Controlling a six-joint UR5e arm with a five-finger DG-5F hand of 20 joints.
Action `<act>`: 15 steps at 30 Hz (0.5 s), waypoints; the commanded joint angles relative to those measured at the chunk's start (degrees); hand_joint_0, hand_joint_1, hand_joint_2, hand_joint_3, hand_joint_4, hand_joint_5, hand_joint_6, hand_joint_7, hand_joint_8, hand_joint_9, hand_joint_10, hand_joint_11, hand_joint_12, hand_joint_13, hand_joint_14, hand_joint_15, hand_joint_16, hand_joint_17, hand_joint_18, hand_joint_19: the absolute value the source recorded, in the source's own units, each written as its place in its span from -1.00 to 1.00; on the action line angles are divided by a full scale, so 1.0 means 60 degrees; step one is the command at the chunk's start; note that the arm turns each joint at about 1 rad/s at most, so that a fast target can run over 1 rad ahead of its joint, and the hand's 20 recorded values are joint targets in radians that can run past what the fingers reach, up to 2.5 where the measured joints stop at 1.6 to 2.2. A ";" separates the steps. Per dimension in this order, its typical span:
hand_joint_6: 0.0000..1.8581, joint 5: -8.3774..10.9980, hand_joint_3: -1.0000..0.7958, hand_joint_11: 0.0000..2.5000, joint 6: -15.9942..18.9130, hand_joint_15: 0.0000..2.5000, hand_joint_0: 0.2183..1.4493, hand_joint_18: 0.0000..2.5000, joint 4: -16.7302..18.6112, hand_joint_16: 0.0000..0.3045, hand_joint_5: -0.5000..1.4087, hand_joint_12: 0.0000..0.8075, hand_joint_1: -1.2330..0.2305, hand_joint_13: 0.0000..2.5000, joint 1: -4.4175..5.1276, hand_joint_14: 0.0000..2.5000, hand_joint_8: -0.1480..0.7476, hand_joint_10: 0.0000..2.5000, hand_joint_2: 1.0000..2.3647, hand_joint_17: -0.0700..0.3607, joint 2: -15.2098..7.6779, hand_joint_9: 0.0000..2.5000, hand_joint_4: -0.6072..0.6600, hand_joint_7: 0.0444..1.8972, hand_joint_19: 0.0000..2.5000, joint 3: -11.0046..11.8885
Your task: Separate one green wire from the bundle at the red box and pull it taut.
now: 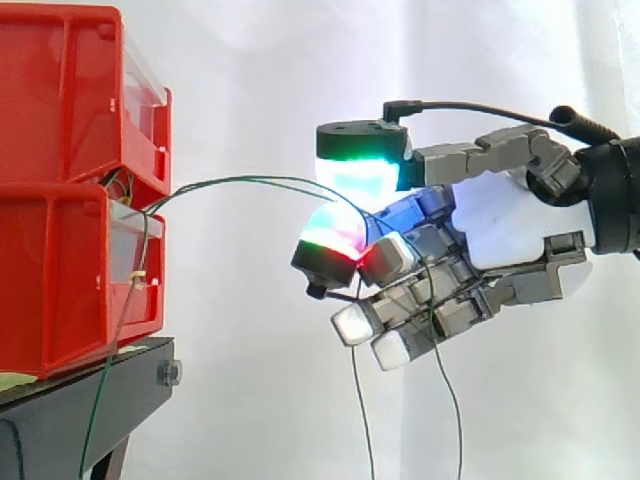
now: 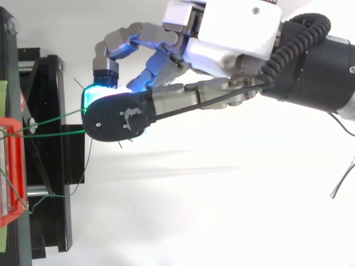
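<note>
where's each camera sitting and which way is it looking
Side view: beside the work at about its height, looking level across at the red bins on the black stand; the robot hand shows at the right.
Top view: above, looking down; the robot hand and its arm show at the upper right.
Shared: the robot hand pinching a green wire from the bins.
</note>
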 commanded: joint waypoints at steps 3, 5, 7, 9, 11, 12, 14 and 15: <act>-0.06 -0.0028 -0.05 -0.10 -0.0152 -0.59 -0.28 -0.39 0.0288 -0.61 -0.71 0.07 -0.38 -0.35 -0.0034 -0.99 0.13 -0.99 -0.97 -0.05 0.0011 -0.24 0.35 0.20 -0.63 0.0114; -0.06 -0.0057 -0.11 -0.10 -0.0562 -0.58 -0.26 -0.39 0.0317 -0.61 -0.71 0.06 -0.45 -0.35 -0.0093 -0.99 0.13 -0.99 -0.97 -0.06 0.0011 -0.24 0.34 0.19 -0.63 0.0377; -0.06 -0.0072 -0.18 -0.10 -0.0650 -0.60 -0.23 -0.39 0.0302 -0.61 -0.71 0.05 -0.48 -0.36 -0.0107 -0.99 0.12 -0.99 -0.97 -0.06 0.0011 -0.24 0.33 0.16 -0.64 0.0451; -0.07 -0.0130 -0.23 -0.11 -0.0738 -0.60 -0.21 -0.40 0.0302 -0.62 -0.71 0.06 -0.51 -0.38 -0.0137 -0.99 0.12 -0.99 -0.98 -0.07 0.0011 -0.24 0.31 0.15 -0.67 0.0524; -0.08 -0.0204 -0.28 -0.11 -0.0782 -0.62 -0.17 -0.42 0.0302 -0.63 -0.70 0.06 -0.53 -0.40 -0.0166 -0.99 0.11 -0.99 -0.98 -0.09 0.0011 -0.25 0.29 0.13 -0.69 0.0553; -0.08 -0.0218 -0.29 -0.11 -0.0797 -0.62 -0.17 -0.42 0.0317 -0.63 -0.70 0.06 -0.53 -0.40 -0.0166 -0.99 0.12 -0.99 -0.98 -0.09 0.0011 -0.25 0.29 0.14 -0.69 0.0553; -0.08 -0.0292 -0.31 -0.11 -0.0899 -0.62 -0.15 -0.43 0.0346 -0.63 -0.70 0.05 -0.55 -0.41 -0.0195 -0.99 0.10 -0.99 -0.98 -0.09 0.0011 -0.25 0.28 0.16 -0.69 0.0568; -0.08 -0.0306 -0.31 -0.12 -0.0958 -0.62 -0.15 -0.43 0.0346 -0.63 -0.70 0.05 -0.55 -0.41 -0.0210 -0.99 0.11 -0.99 -0.99 -0.09 0.0011 -0.25 0.28 0.16 -0.69 0.0568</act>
